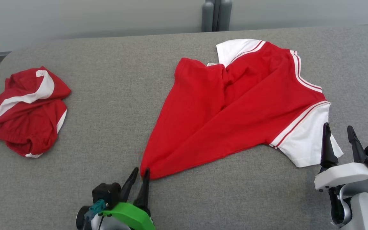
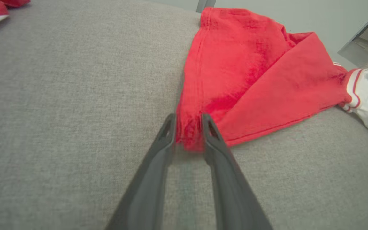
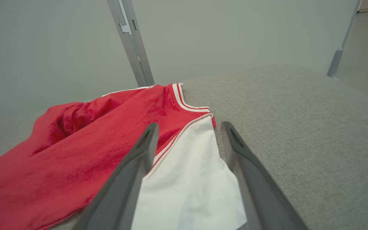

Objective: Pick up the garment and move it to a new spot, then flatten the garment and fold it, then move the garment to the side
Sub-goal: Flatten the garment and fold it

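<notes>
With left tool [image 1: 141, 171] almost closed at 6 o'clock of the table [image 1: 113, 105], pinching the garment [image 1: 235, 105] by its bunched hem corner, seemingly anchoring it for flattening. Lying from centre toward 2 o'clock, long axis running 8 to 2, hem pointing to 8. Holding right tool [image 1: 338, 127] spread wide, gripping nothing, straddling the white sleeve [image 1: 305, 140] at 4 o'clock, probably readying a counter-pull.

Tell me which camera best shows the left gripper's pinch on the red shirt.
Left wrist view: the left gripper pinches the red shirt's bunched hem corner, up close. Head view shows that pinch small, from above. Right wrist view shows the shirt's white sleeve.
</notes>
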